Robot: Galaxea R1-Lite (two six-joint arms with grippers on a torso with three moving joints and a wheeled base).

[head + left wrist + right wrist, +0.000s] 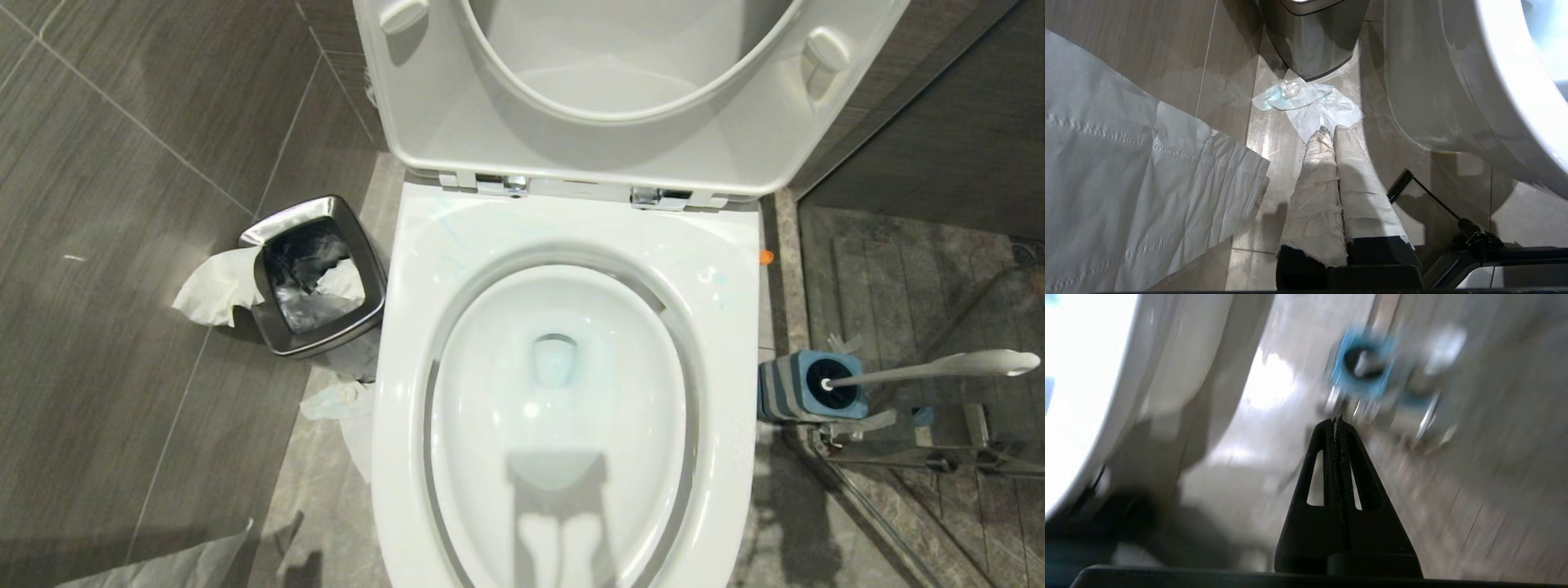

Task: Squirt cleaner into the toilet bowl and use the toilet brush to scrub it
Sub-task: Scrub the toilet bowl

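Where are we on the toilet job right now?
Likely done: bluish cleaner tints the toilet bowl water. The toilet brush stands in its blue holder, so I can't say whether scrubbing happened. In hand: nothing; right gripper shut, empty, pointing toward the holder; left gripper shut, idle over floor paper.

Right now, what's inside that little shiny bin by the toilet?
The steel bin holds a dark liner and crumpled white tissue. Anything underneath them is covered.
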